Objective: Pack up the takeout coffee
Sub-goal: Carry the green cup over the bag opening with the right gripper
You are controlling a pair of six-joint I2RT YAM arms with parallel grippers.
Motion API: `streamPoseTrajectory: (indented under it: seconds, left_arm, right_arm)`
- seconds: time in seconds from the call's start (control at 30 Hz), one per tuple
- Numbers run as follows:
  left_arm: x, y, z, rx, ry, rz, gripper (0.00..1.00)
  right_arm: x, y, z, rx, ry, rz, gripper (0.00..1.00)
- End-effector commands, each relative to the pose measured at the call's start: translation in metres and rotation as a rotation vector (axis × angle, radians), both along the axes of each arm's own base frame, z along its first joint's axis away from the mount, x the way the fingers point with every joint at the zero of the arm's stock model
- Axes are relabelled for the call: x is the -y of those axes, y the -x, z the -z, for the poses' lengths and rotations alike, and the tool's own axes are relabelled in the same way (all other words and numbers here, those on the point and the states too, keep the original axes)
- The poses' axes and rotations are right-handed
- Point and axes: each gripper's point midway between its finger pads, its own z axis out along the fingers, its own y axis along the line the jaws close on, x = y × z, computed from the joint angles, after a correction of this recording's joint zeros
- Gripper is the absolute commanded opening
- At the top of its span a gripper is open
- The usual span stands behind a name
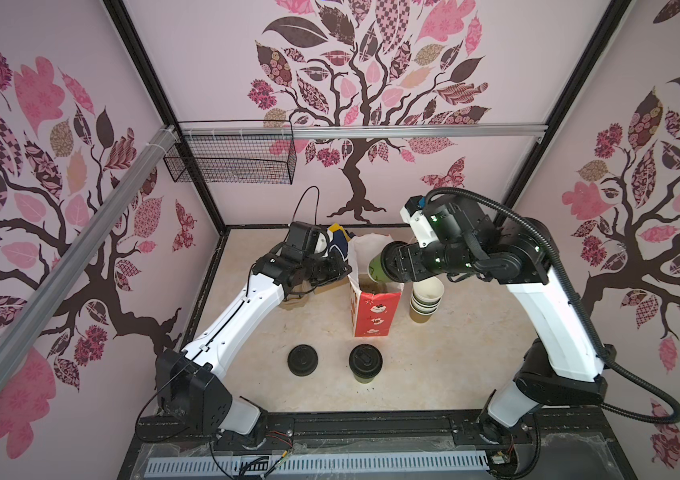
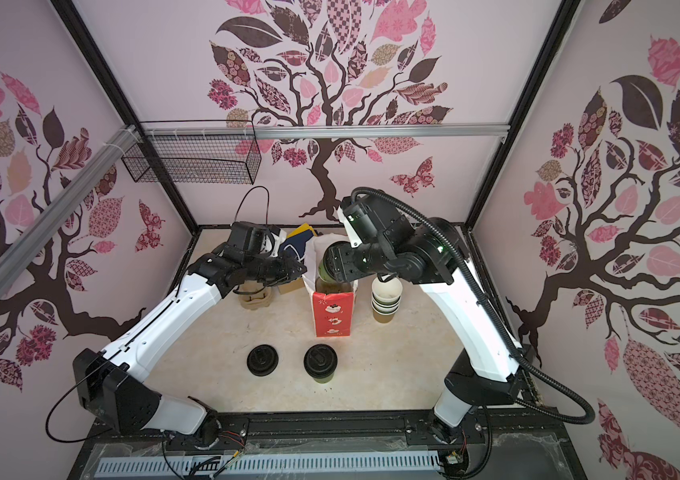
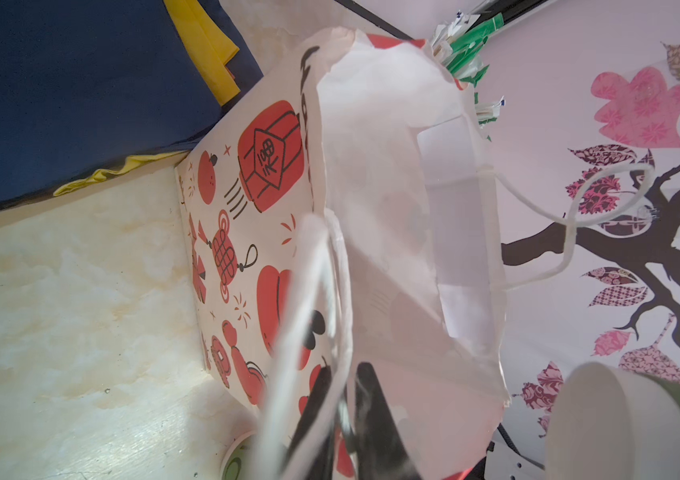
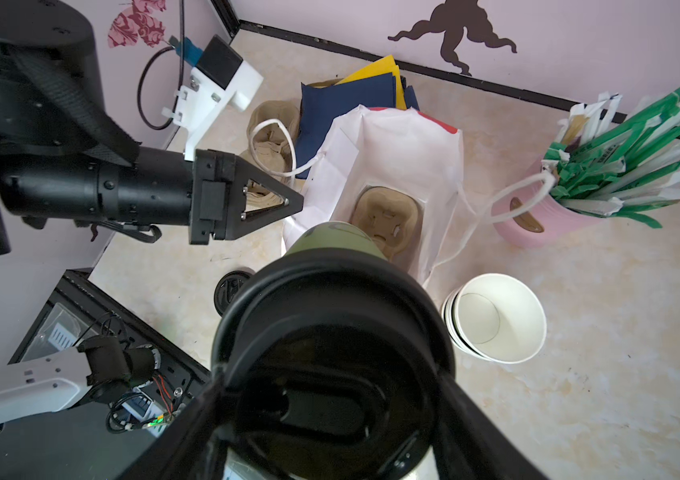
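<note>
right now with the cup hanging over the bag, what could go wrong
The held cup in the right gripper is tilted over the paper bag; it may enter askew and miss the carrier at the bottom.
The left gripper pinches only one edge of the bag, so the cup could catch the rim and tip it.
The stack of lidless cups stands close beside the bag, under the right arm, and might get knocked.

Raised cup (image 1: 376, 266) over bag (image 1: 375, 311), nested cups (image 1: 426, 300) right, standing cup (image 1: 365, 363) before
</note>
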Motion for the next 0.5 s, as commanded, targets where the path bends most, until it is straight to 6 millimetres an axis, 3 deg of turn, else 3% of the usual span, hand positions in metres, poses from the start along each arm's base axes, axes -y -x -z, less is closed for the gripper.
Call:
streamPoseTrajectory:
  seconds: [0.0,0.2,0.47]
  left_arm:
    - [0.004,-0.002,-0.006,0.024,0.019,0.008,0.09]
    - [0.001,0.003,-0.005,0.01,0.028,-0.016,0.01]
    - [-0.008,0.016,-0.005,0.002,0.082,-0.101,0.0]
  right_arm:
    - [-0.003,-0.016,0.01,0.01,0.061,0.031,0.71]
    - [-0.008,-0.039,0.027,0.012,0.125,0.097,0.71]
    - [-0.015,-0.044,0.066,-0.082,0.192,0.11,0.71]
